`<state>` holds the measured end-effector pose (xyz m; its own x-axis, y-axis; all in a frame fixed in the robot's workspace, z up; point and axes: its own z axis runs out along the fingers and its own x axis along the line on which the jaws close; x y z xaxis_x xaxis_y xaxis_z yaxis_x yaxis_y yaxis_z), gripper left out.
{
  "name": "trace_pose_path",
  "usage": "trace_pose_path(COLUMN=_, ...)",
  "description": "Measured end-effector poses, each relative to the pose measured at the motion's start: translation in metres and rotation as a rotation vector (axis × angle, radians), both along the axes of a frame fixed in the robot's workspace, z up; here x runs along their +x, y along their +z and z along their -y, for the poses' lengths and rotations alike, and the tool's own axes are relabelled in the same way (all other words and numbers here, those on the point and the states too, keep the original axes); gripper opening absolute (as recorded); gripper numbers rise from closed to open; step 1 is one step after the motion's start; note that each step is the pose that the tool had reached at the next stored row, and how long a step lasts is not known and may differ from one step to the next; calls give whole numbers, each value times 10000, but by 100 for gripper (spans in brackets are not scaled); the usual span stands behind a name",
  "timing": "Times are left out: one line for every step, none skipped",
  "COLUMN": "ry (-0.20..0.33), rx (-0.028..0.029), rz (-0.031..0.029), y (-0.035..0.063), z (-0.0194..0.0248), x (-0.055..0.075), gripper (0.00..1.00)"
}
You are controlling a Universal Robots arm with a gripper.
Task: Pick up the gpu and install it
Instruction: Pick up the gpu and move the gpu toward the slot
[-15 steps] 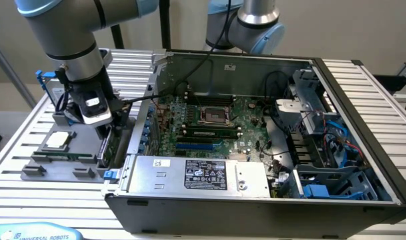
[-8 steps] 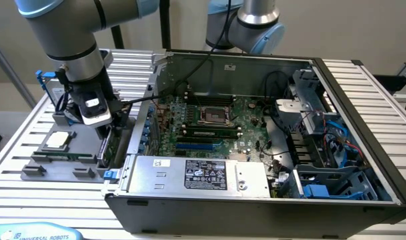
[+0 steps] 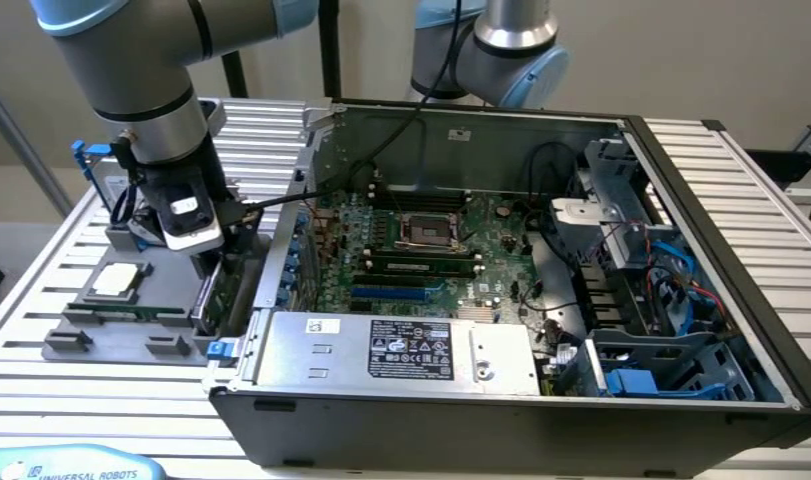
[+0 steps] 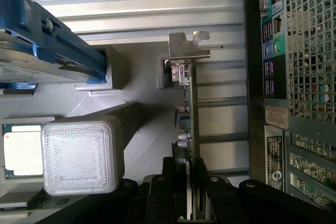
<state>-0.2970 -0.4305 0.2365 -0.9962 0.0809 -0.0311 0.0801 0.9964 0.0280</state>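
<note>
Straddling the gpu [image 4: 191, 103] with the pincer [image 4: 190, 177], just outside an open computer case [image 3: 512, 420].
Stands on edge in a grey holder [image 4: 142, 124] on the slatted surface [image 3: 32, 270]; flanked closely on both faces by partly open fingers [image 4: 176, 174], contact impossible to tell.

Case wall [image 4: 256, 129] close alongside the gpu [image 4: 190, 103]
</note>
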Motion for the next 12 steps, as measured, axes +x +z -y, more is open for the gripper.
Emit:
trace_pose_path(ry=0, rx=0, rz=-2, y=0, z=0, x=0, gripper=27)
trace_pose_path(ry=0, rx=0, rz=-3, y=-1, z=0, x=0, gripper=27)
trace_pose_path(ry=-1, rx=0, rz=-5, y=-1, z=0, x=0, gripper=27)
trace_pose_path(ry=-1, rx=1, rz=-5, y=-1, z=0, x=0, gripper=27)
trace_pose_path(ry=-1, rx=1, rz=-4, y=-2, z=0, x=0, gripper=27)
trace_pose_path(ry=3, rx=1, rz=-5, y=-1, z=0, x=0, gripper=27)
trace_pose_path(ry=24, rx=1, rz=-4, y=-2, z=0, x=0, gripper=27)
trace_pose_path(ry=69, rx=1, rz=-3, y=-2, z=0, x=0, gripper=27)
trace_pose_path(ry=130, rx=2, rz=-3, y=-2, z=0, x=-1, gripper=27)
trace_pose_path(ry=205, rx=2, rz=-3, y=-2, z=0, x=-2, gripper=27)
trace_pose_path(ry=289, rx=2, rz=-4, y=-2, z=0, x=-3, gripper=27)
trace_pose_path(ry=364, rx=2, rz=-5, y=-2, z=0, x=-4, gripper=27)
